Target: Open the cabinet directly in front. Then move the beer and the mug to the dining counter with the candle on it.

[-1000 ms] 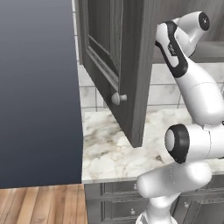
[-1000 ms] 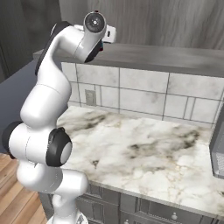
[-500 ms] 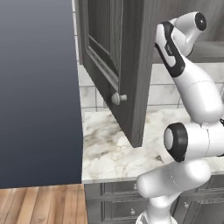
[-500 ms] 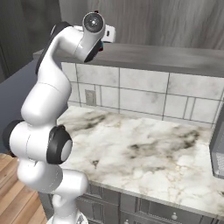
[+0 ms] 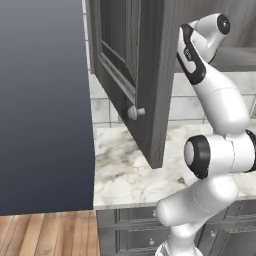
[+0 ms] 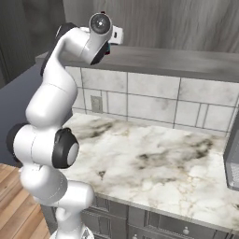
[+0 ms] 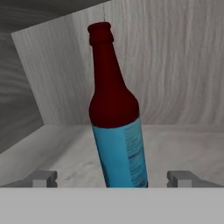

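Observation:
The beer (image 7: 114, 118), a dark red-brown bottle with a blue label, stands upright on the shelf inside the cabinet. My gripper (image 7: 113, 179) is open, and the bottle's lower body is between its fingertips (image 7: 43, 178) with a gap on each side. The cabinet door (image 5: 131, 75) hangs open over the worktop, its silver knob (image 5: 135, 112) facing out. My arm (image 6: 70, 60) reaches up into the cabinet (image 6: 163, 23). The mug, the dining counter and the candle are out of view.
Under the cabinet lies a marble worktop (image 6: 154, 163) backed by wall tiles (image 6: 149, 100), with grey drawers (image 5: 130, 235) below. A tall dark panel (image 5: 45, 105) stands at the left. A grey appliance (image 6: 233, 158) sits at the worktop's right edge.
The arm's wrist has edged slightly further into the cabinet. The door and worktop look the same.

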{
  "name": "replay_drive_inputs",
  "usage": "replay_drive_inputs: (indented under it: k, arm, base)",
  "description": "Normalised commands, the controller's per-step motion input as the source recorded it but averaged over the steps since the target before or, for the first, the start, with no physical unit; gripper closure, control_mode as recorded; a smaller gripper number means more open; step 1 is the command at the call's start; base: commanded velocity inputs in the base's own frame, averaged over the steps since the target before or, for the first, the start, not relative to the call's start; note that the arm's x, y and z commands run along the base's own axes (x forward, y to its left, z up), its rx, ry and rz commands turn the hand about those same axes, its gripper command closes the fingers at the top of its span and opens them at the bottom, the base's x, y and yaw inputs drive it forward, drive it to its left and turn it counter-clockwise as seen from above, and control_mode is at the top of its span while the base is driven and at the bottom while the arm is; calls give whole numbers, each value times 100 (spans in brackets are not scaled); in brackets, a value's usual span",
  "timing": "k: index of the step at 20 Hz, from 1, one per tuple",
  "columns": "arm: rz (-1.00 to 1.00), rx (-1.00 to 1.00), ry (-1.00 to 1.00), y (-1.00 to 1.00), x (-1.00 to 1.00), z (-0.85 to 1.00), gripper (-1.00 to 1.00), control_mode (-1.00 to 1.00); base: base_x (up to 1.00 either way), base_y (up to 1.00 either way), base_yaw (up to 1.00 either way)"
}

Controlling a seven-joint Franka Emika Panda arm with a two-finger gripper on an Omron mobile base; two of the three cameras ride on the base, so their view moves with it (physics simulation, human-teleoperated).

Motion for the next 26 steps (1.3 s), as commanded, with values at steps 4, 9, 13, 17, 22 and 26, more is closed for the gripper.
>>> replay_drive_inputs:
  k: [4,9,13,17,22,26]
  arm:
    - [0,0,0,0,17,0,-100,-100]
    - [0,0,0,0,22,0,-100,-100]
    - [2,0,0,0,29,-3,-100,-100]
    - [3,0,0,0,27,-6,-100,-100]
    - [2,0,0,0,24,0,-100,-100]
    - [2,0,0,0,24,0,-100,-100]
  base:
    - [0,0,0]
    - [0,0,0]
    - [0,0,0]
    - [0,0,0]
    - [0,0,0]
    - [0,0,0]
